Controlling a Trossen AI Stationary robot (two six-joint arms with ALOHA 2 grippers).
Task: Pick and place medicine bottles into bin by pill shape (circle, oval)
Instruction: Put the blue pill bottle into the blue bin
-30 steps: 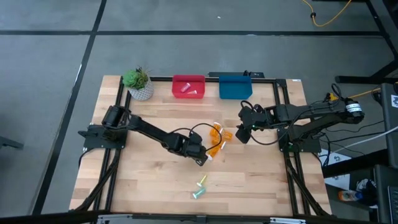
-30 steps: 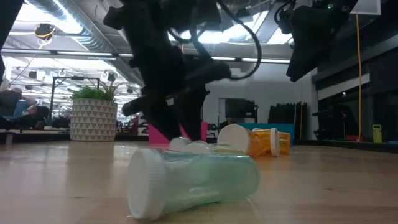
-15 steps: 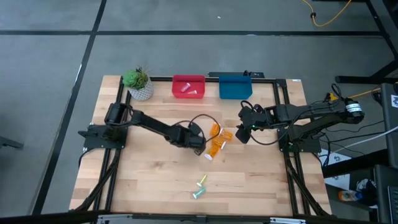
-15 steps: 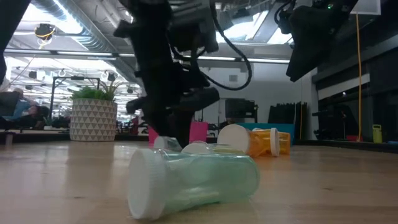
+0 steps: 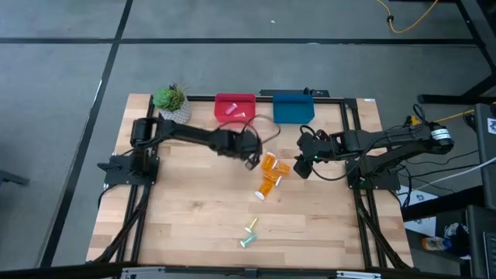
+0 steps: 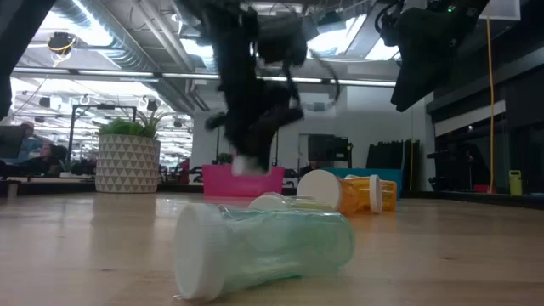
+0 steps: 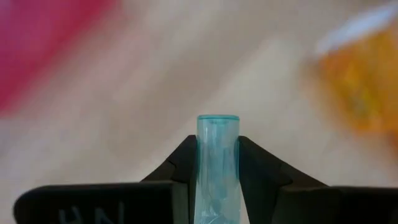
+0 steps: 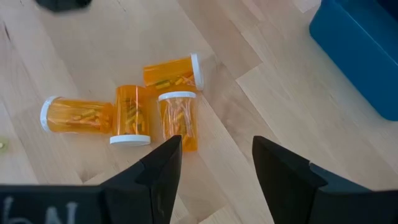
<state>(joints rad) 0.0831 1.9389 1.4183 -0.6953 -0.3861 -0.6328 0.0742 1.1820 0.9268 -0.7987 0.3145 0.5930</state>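
The left gripper has lifted off the mid-table and swung toward the red bin at the table's far edge, clamped on a teal vial. The right gripper hangs open over four orange bottles. Some lettering is legible on the grippers.

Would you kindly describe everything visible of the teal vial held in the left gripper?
The teal vial is a slim, translucent cylinder with a slightly darker teal rim at its free end. It is clamped between the two dark fingers of the left gripper, pointing forward past them and touching nothing else. It is held above the wooden table, between the orange bottles and the red bin.
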